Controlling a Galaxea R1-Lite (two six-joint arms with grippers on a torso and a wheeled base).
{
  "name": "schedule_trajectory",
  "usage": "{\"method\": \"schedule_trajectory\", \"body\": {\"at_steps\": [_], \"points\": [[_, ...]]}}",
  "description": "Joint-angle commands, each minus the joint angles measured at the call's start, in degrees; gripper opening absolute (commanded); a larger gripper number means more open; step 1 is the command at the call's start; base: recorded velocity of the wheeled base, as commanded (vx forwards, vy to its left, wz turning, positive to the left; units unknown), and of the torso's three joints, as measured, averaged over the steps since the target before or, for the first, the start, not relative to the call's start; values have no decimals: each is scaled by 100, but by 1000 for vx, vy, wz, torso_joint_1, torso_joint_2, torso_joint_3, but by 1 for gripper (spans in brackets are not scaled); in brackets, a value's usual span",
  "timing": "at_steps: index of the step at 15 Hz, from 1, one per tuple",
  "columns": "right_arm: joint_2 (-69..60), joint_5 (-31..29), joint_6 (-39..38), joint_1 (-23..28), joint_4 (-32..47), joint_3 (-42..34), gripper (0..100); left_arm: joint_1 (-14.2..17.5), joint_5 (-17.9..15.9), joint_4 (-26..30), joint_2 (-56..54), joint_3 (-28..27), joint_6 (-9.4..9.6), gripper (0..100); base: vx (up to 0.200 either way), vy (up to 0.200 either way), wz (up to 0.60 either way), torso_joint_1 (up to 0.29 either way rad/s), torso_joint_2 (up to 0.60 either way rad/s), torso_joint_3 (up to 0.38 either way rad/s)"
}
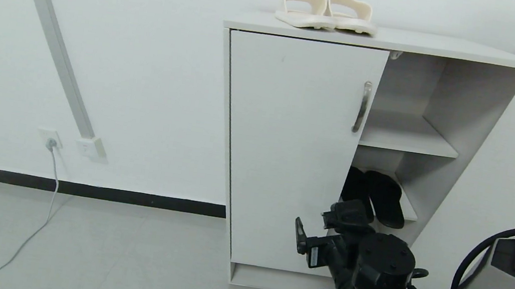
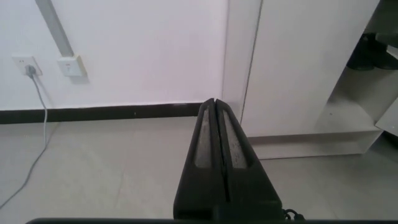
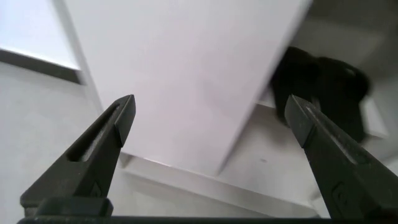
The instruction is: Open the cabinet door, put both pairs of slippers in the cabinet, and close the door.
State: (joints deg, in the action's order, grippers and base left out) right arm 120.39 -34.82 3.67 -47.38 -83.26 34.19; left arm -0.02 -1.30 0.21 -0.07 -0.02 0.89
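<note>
Head view: the cabinet [image 1: 442,48] is standing at 1 o'clock with its right door [image 1: 508,190] swung wide, so the opening step is looking done. The black slippers [image 1: 376,196] are lying on the lower shelf [image 1: 409,211] inside, at 4 o'clock of the closed left door [image 1: 285,158], apparently already stowed. The cream slippers [image 1: 327,12] are sitting on the cabinet's top at 12 o'clock, well apart from both arms and probably waiting their turn. The right gripper [image 1: 324,224] is hanging low, just in front of the black pair.

Left wrist view: the left gripper [image 2: 213,109] is holding its fingers [image 2: 202,143] pressed together on nothing, above the floor [image 2: 112,168] beside the cabinet, likely parked out of the way.

Right wrist view: the right fingers [image 3: 99,149] are standing wide apart and empty, facing the left door's lower edge, seemingly free for the cream pair.
</note>
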Motion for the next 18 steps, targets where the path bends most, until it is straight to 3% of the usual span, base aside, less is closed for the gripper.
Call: {"method": "schedule_trajectory", "body": {"at_steps": [1, 18], "points": [[63, 10, 2, 1, -41, -18, 100, 2, -1, -3, 7, 2, -1, 0, 0, 0, 0, 0, 0, 0], [160, 36, 125, -8, -252, -97, 100, 2, 7, -3, 7, 2, -1, 0, 0, 0, 0, 0, -12, -13]]}}
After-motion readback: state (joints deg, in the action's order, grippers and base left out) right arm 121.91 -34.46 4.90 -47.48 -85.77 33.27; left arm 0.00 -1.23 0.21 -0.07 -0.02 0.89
